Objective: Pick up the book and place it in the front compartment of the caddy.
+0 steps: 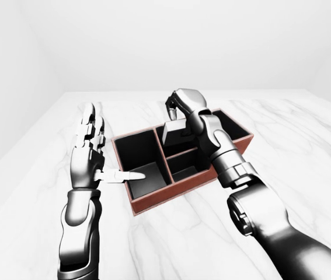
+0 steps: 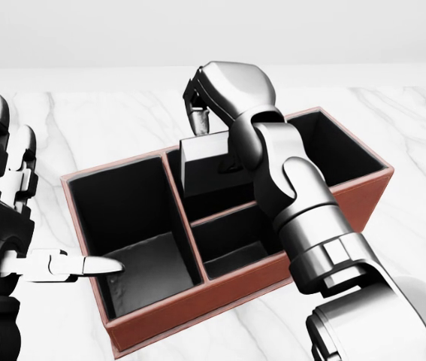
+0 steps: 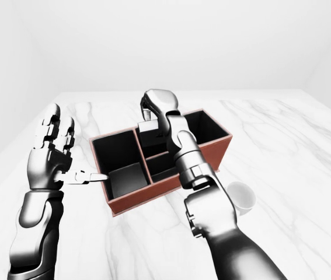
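Observation:
A dark book (image 2: 203, 169) hangs upright over the caddy (image 2: 197, 307), a red-brown box with black compartments. The book's lower edge dips into the upper middle compartment (image 2: 220, 201). My right hand (image 2: 202, 120) reaches in from the lower right and is shut on the book's top edge. Below the book lies a smaller compartment (image 2: 235, 244), and a large one (image 2: 134, 229) fills the caddy's left end. At the left of the head view my left hand (image 2: 17, 214) stands open, fingers up. Its thumb (image 2: 96, 265) points over the caddy's left wall and holds nothing.
The caddy rests on a white marble table (image 2: 85, 128). A white cup (image 3: 241, 197) stands to the right of the caddy near my right forearm. Plain white walls lie beyond the table's far edge.

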Tool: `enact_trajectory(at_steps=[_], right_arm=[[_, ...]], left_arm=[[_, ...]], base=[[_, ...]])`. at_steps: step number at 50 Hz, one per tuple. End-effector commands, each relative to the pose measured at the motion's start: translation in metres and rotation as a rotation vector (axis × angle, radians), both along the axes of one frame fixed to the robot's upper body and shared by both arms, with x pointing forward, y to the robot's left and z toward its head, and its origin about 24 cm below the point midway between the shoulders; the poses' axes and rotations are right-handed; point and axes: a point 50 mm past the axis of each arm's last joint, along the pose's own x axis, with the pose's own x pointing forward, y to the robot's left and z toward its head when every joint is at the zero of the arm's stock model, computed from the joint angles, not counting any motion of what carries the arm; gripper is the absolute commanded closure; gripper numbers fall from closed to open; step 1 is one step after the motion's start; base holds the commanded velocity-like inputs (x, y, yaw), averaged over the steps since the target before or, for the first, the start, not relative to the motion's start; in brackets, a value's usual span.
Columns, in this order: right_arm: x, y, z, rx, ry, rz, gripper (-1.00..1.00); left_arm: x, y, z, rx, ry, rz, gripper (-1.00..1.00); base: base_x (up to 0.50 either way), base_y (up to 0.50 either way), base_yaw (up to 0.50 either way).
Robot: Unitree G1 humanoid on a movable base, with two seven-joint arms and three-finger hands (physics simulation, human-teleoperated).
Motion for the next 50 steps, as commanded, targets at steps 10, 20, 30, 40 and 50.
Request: enact_trajectory(at_steps=[10,20,30,40,50], right_arm=[[0.003,-0.002,0.001,0.011,-0.047,-0.013,1.0],[0.003,-0.003,0.0,0.019,-0.062,-0.011,1.0],[0.004,-0.001,0.002,0.032,-0.1,0.0,1.0],[0.006,-0.004,-0.001,0.042,-0.115,-0.021,1.0],[0.006,-0.005,-0.007,0.036,-0.122,-0.037,1.0]], left_arm=[[0.0,0.0,0.002,0.0,-0.007,0.001,-1.0],[0.0,0.0,0.001,-0.001,-0.003,0.0,-1.0],[-0.001,-0.001,0.001,0.0,-0.005,-0.003,-1.0],[0.0,-0.001,0.0,-0.001,-0.001,-0.003,-1.0],[0.0,-0.001,0.001,-0.002,-0.004,-0.003,-1.0]], base=[[0.0,0.0,0.0],[0.0,0.0,0.0],[0.0,0.0,0.0],[0.0,0.0,0.0],[0.0,0.0,0.0]])
